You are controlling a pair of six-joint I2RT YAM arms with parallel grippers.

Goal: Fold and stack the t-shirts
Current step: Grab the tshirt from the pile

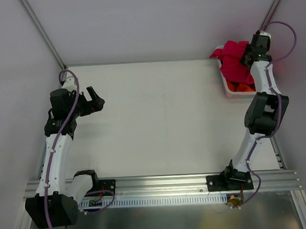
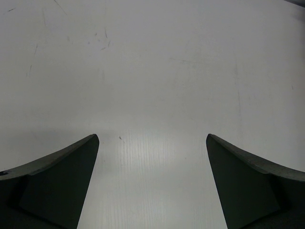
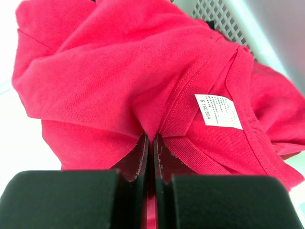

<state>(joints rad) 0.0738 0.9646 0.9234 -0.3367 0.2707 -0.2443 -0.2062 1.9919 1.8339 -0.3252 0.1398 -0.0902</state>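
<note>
The crimson-pink t-shirt point(image 1: 232, 60) hangs bunched over the white basket at the far right of the table. My right gripper point(image 1: 247, 56) is shut on it. In the right wrist view the gripper point(image 3: 150, 139) pinches a fold of the crimson-pink t-shirt point(image 3: 109, 76) beside the collar and its white size label point(image 3: 218, 111). An orange-red t-shirt point(image 1: 243, 87) lies in the basket under it. No black t-shirt shows clearly. My left gripper point(image 1: 96, 100) is open and empty above the left of the table; its view shows only bare table point(image 2: 152, 86) between the fingers point(image 2: 57, 181).
The white plastic basket point(image 1: 227, 91) stands at the table's far right corner; its mesh wall shows in the right wrist view point(image 3: 224, 19). The white table point(image 1: 153, 119) spreads between the arms. Grey walls and metal poles point(image 1: 41, 30) close in the back.
</note>
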